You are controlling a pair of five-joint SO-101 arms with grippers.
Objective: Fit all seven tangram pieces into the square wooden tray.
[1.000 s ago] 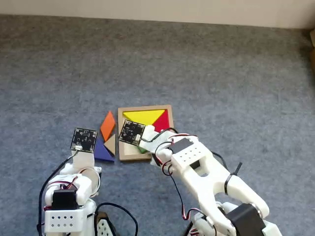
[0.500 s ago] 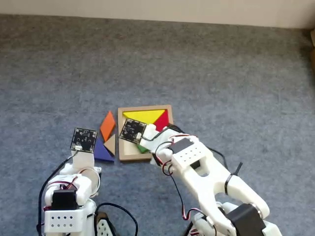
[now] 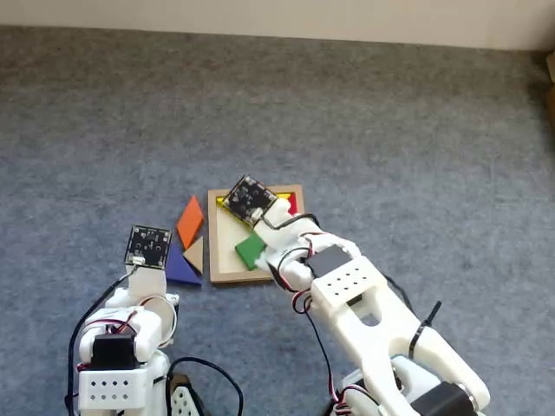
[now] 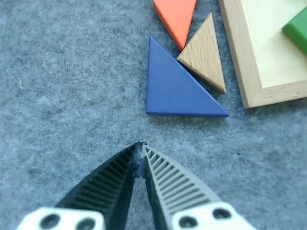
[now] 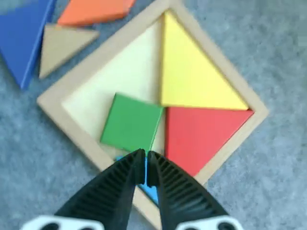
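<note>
While the right gripper (image 5: pixel 145 155) hangs over the square wooden tray (image 5: pixel 50 101), its jaws are pinched to a thin slit with nothing between them. The tips sit above the edge of the green square (image 5: pixel 132 123) that faces the tray's rim. That green square lies flat inside the tray, turned askew to the tray's sides, one corner up against the yellow triangle (image 5: pixel 196 76). Yellow fills one side of the tray and the red triangle (image 5: pixel 201 136) sits snug beside it. A sliver of a light blue piece (image 5: pixel 151 191) peeks out under the gripper, near the tray's rim. Outside the tray, just off one side, three pieces lie on the grey carpet (image 4: pixel 57 72). They are the orange parallelogram (image 4: pixel 175 14), the plain wooden triangle (image 4: pixel 204 55) nearest the tray, and the blue triangle (image 4: pixel 172 88) touching it. And the left gripper (image 4: pixel 140 148) hovers beyond the blue triangle, farther from the tray, jaws closed tip to tip, holding nothing.
</note>
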